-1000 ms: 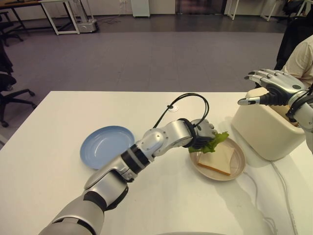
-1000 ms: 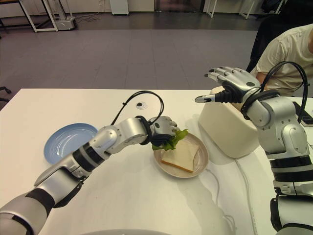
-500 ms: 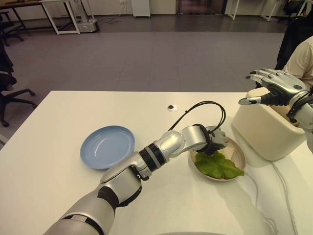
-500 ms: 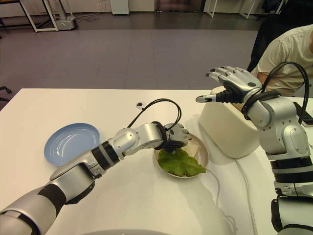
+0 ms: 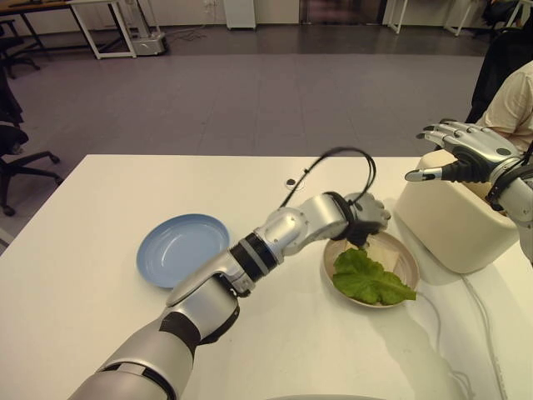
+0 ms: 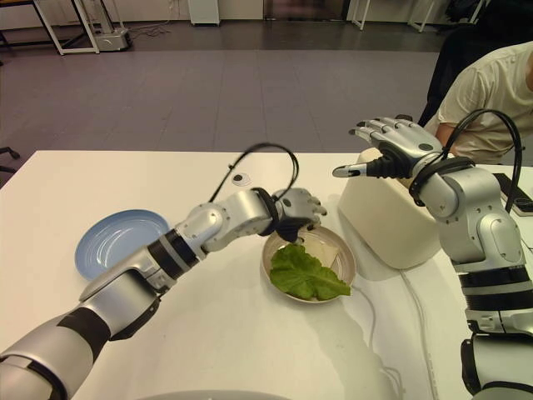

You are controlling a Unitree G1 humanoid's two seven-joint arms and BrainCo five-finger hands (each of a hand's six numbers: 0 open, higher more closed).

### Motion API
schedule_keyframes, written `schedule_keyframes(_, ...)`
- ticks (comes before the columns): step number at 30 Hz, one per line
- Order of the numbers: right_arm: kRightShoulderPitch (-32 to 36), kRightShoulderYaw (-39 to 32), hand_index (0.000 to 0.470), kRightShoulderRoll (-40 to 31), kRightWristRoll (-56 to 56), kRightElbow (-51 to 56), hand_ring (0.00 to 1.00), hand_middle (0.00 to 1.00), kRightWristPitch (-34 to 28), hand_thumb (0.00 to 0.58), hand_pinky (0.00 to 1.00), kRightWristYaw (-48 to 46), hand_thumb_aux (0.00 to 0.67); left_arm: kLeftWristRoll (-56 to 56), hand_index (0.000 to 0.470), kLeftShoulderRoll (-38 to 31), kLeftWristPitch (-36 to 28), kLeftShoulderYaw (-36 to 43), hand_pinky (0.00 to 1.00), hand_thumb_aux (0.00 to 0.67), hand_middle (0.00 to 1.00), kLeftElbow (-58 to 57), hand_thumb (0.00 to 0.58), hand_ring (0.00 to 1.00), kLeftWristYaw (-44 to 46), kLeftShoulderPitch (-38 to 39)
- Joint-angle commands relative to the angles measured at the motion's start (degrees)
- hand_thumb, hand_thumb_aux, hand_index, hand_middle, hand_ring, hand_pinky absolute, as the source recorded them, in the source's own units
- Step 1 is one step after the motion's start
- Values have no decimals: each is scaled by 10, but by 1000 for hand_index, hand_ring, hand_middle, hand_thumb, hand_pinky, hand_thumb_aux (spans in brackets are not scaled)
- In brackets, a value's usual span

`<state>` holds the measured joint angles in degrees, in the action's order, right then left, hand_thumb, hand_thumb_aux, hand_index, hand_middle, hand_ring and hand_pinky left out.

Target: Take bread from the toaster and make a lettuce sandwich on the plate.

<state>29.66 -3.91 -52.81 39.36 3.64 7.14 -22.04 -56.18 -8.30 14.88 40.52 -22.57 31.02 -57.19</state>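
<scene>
Lettuce point(image 6: 304, 275) is laid on the bread point(image 6: 330, 245); the left robot hand point(image 6: 296, 215) is curled and empty, the right robot hand point(image 6: 393, 142) open. A 2nd slice from the toaster point(image 6: 387, 221) is needed.

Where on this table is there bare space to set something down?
Bare table lies behind and left of the blue plate, and along the near edge in front of the tan plate. Crowded: the left hand hangs over that plate's far rim, and the toaster stands close on its right.
</scene>
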Motion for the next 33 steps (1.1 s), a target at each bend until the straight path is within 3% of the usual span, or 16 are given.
schedule_keyframes(1,1,-1,0,-3,2,0,0,0,1,0,0,2,0,50,236,-6,9,-14,0,336,0,-8,436,0,17,14)
schedule_keyframes(2,0,-1,0,-4,2,0,0,0,1,0,0,1,0,66,234,-3,9,-16,0,334,0,-7,434,0,26,20)
schedule_keyframes(4,3,-4,0,-3,1,3,0,0,2,0,0,1,0,77,168,-3,11,-9,0,239,0,-10,340,0,35,27)
schedule_keyframes(9,2,-5,0,-2,0,1,0,0,3,0,0,0,0,87,168,-4,17,11,0,239,0,-22,340,0,54,47)
schedule_keyframes(11,-1,-4,0,-2,0,-2,0,0,1,0,0,-1,0,84,149,-5,20,18,0,213,0,-26,310,0,54,52)
schedule_keyframes(12,-3,-4,0,-1,0,-3,0,0,1,0,0,-1,0,83,192,-4,20,21,0,273,0,-28,377,0,52,54)
schedule_keyframes(13,-3,-4,0,-1,0,-4,0,0,1,0,0,-1,0,74,203,-5,20,27,0,289,0,-31,392,0,46,54)
schedule_keyframes(15,-6,-3,0,-1,-1,-8,0,0,0,0,0,-2,0,60,186,-6,19,35,0,265,0,-40,368,0,36,51)
schedule_keyframes(17,-7,-4,0,-2,-2,-9,0,0,1,0,0,-4,0,56,230,-5,18,38,0,328,0,-48,429,0,29,51)
schedule_keyframes(21,-10,-6,0,0,-2,-13,0,0,2,0,0,-5,0,49,175,1,15,40,0,250,0,-63,352,0,7,47)
schedule_keyframes(27,-11,-8,0,1,-1,-15,0,0,1,0,0,-8,0,52,160,6,12,39,0,229,0,-77,328,0,-10,44)
schedule_keyframes(30,-14,-8,0,1,-1,-15,0,0,3,0,0,-7,0,55,192,10,12,38,0,273,0,-83,377,0,-16,43)
schedule_keyframes(33,-11,-8,0,2,-2,-16,0,0,6,0,0,-5,0,62,358,13,9,37,0,510,0,-89,547,0,-6,44)
